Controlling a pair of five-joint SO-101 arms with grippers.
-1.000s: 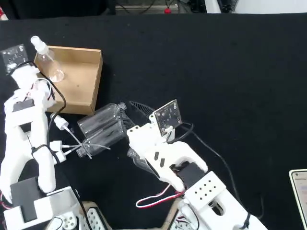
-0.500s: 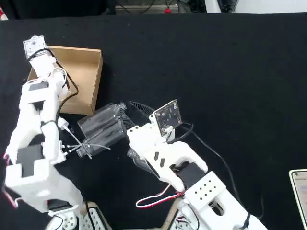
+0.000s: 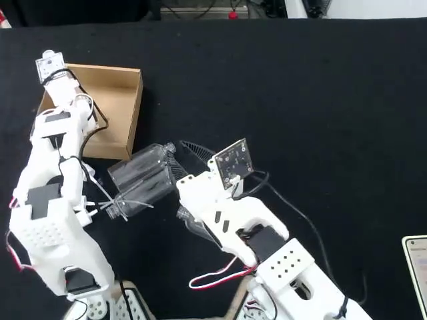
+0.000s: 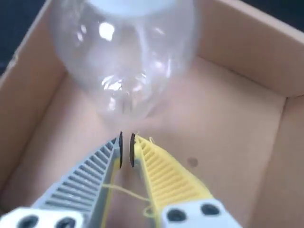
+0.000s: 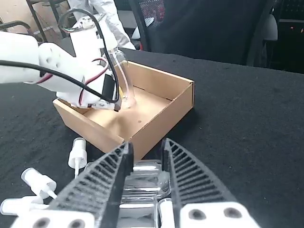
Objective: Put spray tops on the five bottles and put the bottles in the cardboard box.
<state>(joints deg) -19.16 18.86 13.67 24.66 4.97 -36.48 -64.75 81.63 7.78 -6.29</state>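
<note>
**Left wrist view: clenched end effector at a bottle's base inside the box**

The left end effector [image 4: 126, 145] is clenched. Its grey and yellow fingers are drawn together to a thin slit, and their tips sit right at the base of a clear bottle [image 4: 126, 71]. Whether the tips touch that base is hard to make out through the transparent plastic. The bottle's upper end is cut off at the frame edge, so only part of its white spray top [image 4: 137, 4] shows. The bottle is glossy and see-through, with bright glints on its rounded wall, and it lies over the floor of the cardboard box [image 4: 247, 52].

The right end effector [image 5: 146, 143] is partly closed, its dark ribbed fingers slightly apart above more clear bottles [image 5: 142, 183] lying on the black counter [image 3: 300, 100] just outside the box. These bottles overlap, and how many there are cannot be counted. Beside them lie loose white spray tops [image 5: 78, 152], one of them cut off at the frame edge.

From the high view, the left arm [image 3: 57, 167] reaches over the box [image 3: 123, 113] and hides the bottle inside it. It also hides most of the loose tops beside the bottles [image 3: 140, 177].
</note>
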